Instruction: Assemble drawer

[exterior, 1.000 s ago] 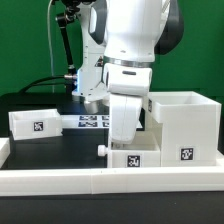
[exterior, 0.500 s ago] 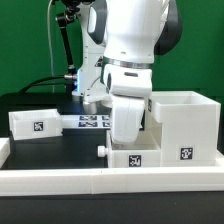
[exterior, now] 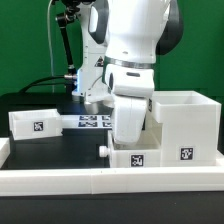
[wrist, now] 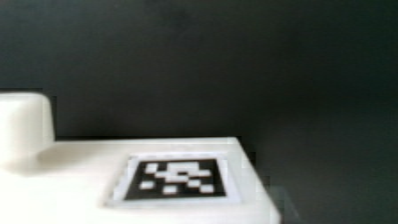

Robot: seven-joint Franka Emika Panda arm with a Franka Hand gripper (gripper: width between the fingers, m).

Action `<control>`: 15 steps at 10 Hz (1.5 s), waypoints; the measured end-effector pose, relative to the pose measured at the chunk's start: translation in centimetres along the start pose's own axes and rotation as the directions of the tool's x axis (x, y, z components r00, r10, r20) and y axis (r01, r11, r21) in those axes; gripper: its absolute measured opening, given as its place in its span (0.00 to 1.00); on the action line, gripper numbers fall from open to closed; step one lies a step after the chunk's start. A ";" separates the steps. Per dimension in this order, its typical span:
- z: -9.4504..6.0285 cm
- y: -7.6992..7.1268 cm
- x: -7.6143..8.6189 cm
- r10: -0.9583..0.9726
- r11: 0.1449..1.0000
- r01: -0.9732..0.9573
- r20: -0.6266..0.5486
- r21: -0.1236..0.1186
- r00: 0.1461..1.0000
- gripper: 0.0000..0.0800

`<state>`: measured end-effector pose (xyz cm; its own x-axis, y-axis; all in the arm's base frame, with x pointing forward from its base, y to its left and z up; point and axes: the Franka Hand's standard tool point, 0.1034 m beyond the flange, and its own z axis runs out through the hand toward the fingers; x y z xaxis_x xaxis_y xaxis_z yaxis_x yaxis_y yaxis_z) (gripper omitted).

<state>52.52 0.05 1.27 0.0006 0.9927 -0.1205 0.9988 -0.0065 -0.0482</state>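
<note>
The drawer casing (exterior: 185, 125), a large white open box with a tag on its front, stands at the exterior view's right. One small tray (exterior: 35, 122) with a tag lies at the left. The second tray (exterior: 133, 158), with a tag and a small knob (exterior: 103, 150), lies at the front just left of the casing. My gripper (exterior: 130, 147) is right down on this tray, and its fingers are hidden by the hand. The wrist view shows the tray's white face with its tag (wrist: 178, 178) and the knob (wrist: 22, 130) close up; no fingers show clearly.
The marker board (exterior: 90, 122) lies on the black table behind the arm. A low white rim (exterior: 100, 182) edges the table's front. A camera stand and cables (exterior: 65, 60) are at the back left.
My hand and the tray under it have hardly moved. The left tray and the casing have not moved.
</note>
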 end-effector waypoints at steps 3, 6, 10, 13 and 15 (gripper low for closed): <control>0.0 0.3 0.4 -0.018 1.000 0.018 0.009 -0.004 1.000 0.05; 0.0 0.4 0.3 -0.013 1.000 0.013 0.005 -0.014 1.000 0.06; -2.1 1.1 0.2 0.044 0.999 -0.044 0.004 -0.032 0.999 0.53; -4.7 1.7 -0.8 0.028 0.999 -0.027 0.016 -0.030 0.999 0.78; -5.4 3.3 -3.5 -0.006 1.000 0.007 0.027 -0.021 1.000 0.81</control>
<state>56.04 -2.77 6.90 -0.0067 0.9892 -0.1467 0.9996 0.0026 -0.0282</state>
